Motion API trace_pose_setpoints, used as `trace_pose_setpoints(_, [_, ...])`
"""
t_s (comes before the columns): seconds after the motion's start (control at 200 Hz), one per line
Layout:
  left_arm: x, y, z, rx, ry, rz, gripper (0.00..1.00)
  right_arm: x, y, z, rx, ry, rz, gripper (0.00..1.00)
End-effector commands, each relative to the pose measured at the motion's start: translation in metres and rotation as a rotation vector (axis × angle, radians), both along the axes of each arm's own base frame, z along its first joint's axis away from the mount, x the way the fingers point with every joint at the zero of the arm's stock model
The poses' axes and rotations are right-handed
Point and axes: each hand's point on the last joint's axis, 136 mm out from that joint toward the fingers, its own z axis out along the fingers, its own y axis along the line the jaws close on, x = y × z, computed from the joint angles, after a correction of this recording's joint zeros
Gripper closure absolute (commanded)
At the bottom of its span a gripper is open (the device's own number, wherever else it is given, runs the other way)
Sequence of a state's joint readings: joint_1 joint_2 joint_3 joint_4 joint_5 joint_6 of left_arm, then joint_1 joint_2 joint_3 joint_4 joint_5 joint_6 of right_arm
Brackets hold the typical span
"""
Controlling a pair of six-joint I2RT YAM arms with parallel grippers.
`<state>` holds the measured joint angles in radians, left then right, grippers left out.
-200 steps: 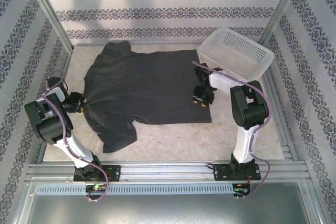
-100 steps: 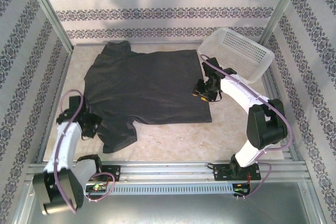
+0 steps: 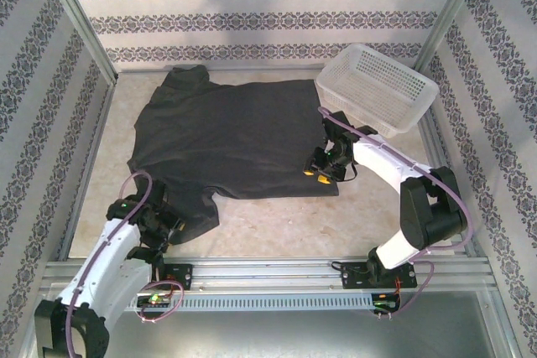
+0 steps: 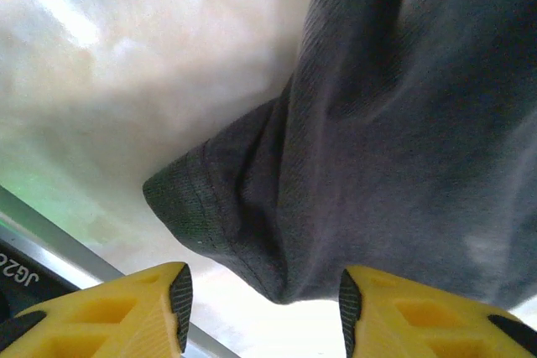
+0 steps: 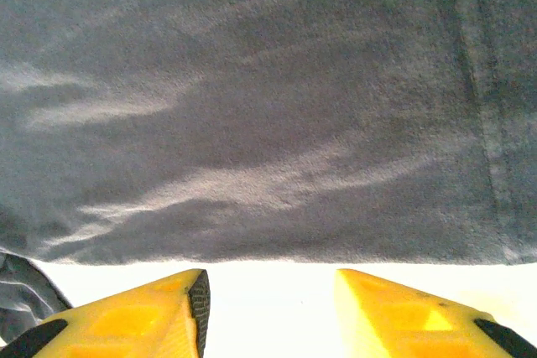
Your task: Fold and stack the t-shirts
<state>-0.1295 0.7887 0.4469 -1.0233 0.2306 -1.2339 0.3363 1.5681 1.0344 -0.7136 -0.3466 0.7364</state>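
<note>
**Dark t-shirt [image 3: 235, 140] lies flat; both claws parted at its edges**

Nearest you, your left gripper [image 3: 164, 228] sits low by the near sleeve, its yellow fingers [image 4: 126, 308] apart and nothing pinched; your left wrist view shows the sleeve's stitched hem corner bunched on the pale table [image 3: 277, 224] just ahead of the tips; the shirt is charcoal, nearly black, soft, faintly rippled, spread across the table's middle, sleeves left, bottom hem right; your right gripper [image 3: 323, 172] stands at that hem's near corner, jaws parted, the cloth edge just beyond them; farthest, a white lattice basket [image 3: 377, 85] sits by the far-right corner.
</note>
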Motion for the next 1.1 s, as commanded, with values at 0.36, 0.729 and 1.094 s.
trace_pose_setpoints(0.36, [0.032, -0.01, -0.012, 0.015, -0.065, 0.102, 0.93, -0.015, -0.038, -0.019, -0.05, 0.056, -0.235, 0.54])
trace_pose_setpoints(0.729, [0.036, 0.005, 0.06, 0.036, -0.189, 0.263, 1.0, -0.018, -0.067, -0.041, -0.141, 0.133, -0.388, 0.55])
trace_pose_setpoints(1.094, [0.042, 0.017, 0.07, 0.084, -0.231, 0.317, 1.0, -0.032, -0.071, -0.058, -0.173, 0.173, -0.442, 0.61])
